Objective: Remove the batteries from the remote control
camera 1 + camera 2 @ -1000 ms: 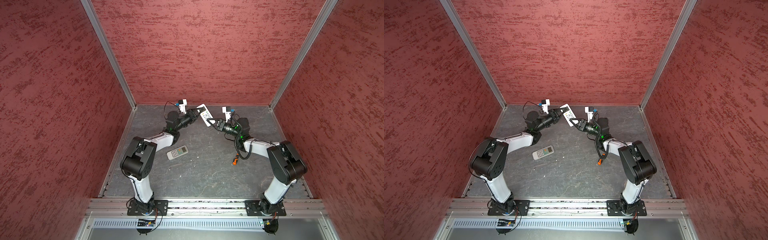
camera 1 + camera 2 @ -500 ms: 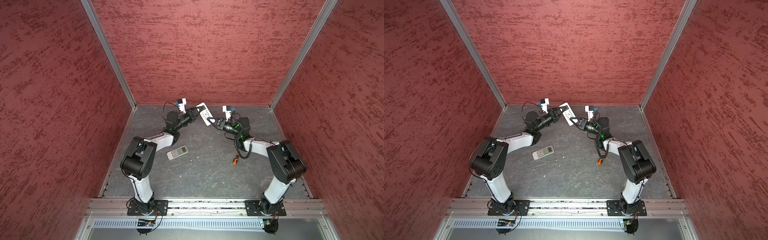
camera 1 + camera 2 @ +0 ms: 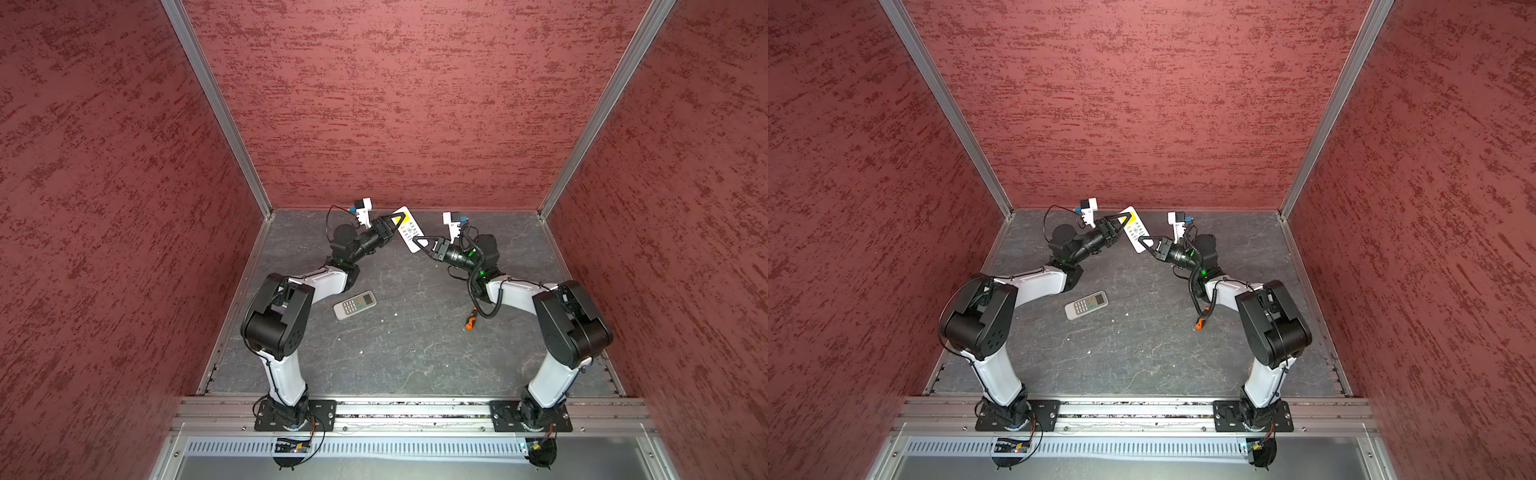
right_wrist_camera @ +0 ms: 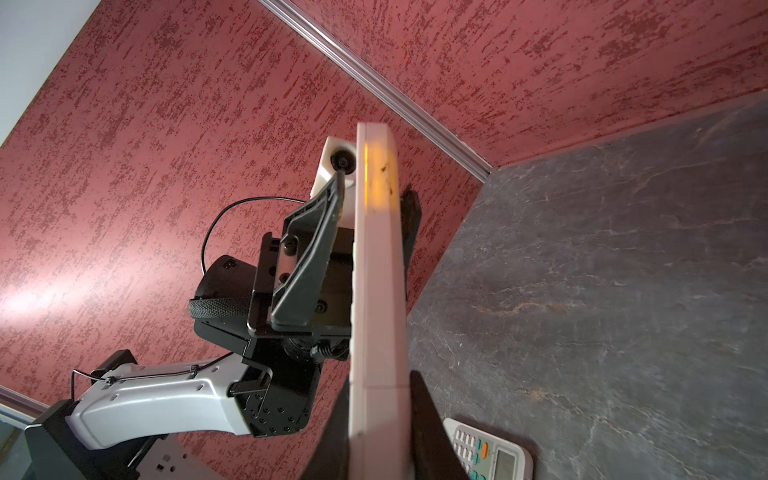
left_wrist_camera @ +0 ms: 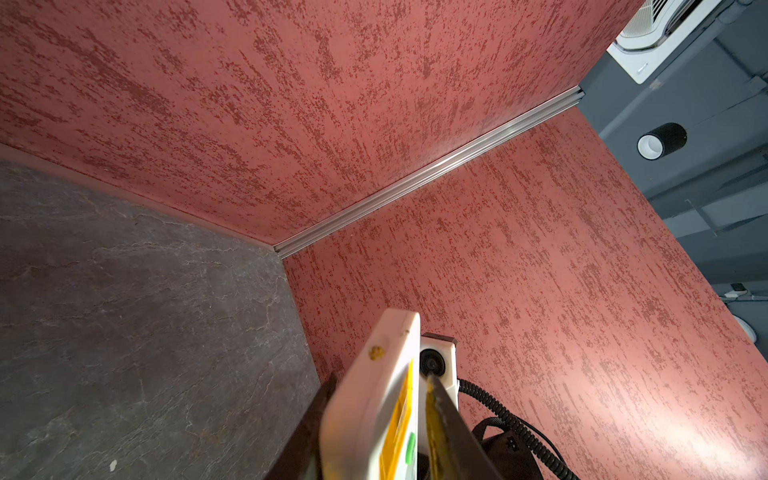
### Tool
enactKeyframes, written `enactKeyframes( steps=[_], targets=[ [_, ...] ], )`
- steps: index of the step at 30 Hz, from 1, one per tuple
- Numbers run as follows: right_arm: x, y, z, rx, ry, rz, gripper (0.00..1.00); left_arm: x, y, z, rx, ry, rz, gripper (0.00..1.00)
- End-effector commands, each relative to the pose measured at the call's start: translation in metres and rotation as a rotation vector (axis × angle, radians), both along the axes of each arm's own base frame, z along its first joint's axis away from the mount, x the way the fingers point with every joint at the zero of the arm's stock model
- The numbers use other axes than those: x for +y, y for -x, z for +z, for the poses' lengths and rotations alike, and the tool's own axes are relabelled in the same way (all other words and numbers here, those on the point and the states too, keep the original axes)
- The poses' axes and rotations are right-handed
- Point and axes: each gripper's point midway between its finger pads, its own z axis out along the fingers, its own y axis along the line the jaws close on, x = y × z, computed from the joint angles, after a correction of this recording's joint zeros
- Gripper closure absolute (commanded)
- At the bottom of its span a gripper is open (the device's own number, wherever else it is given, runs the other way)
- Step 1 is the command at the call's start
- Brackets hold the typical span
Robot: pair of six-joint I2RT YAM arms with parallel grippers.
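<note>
Remote control (image 3: pixel 409 230) (button labels unreadable) pinched by right gripper (image 3: pixel 419 242); left gripper (image 3: pixel 398 221) straddles it, jaws parted.

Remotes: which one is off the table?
The white remote with the yellow end, clamped in the right gripper; the light-grey remote with a screen lies flat.

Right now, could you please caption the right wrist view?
Right pincer clamps white remote; left pincer flanks its far end.

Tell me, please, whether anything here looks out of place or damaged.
Nothing looks broken. The white remote, held off the table, has brownish spots on its end, and a few white specks lie on the table near the grey remote.
</note>
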Motion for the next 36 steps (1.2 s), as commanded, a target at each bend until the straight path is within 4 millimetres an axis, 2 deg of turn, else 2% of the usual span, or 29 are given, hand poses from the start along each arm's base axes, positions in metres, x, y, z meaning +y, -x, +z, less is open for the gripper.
enactKeyframes(
  steps=[1,6,9,18,24,28,32,36],
  targets=[
    [-0.001,-0.006,0.015,-0.033,-0.013,-0.021,0.88,-0.001,0.003,0.001,-0.026,0.000,-0.003,0.59],
    [-0.001,-0.008,0.011,-0.029,0.021,-0.031,0.89,0.005,0.005,0.002,-0.016,-0.010,0.004,0.52],
    [-0.002,-0.009,0.003,-0.026,0.081,-0.046,0.90,0.011,0.007,0.000,0.001,-0.039,0.015,0.50],
    [-0.004,-0.006,-0.001,-0.044,0.163,-0.052,0.91,0.020,0.014,-0.017,0.062,-0.089,0.025,0.46],
    [-0.015,-0.009,-0.013,-0.052,0.326,-0.116,0.92,0.029,0.016,-0.022,0.129,-0.126,0.017,0.40],
    [-0.028,-0.005,-0.023,-0.074,0.474,-0.156,0.92,0.039,0.023,-0.036,0.267,-0.223,0.000,0.36],
    [-0.036,0.000,-0.032,-0.104,0.608,-0.178,0.92,0.048,0.033,-0.052,0.442,-0.338,-0.037,0.26],
    [-0.034,0.008,-0.039,-0.179,0.780,-0.189,0.91,0.053,0.044,-0.058,0.576,-0.428,-0.092,0.17]
  ],
)
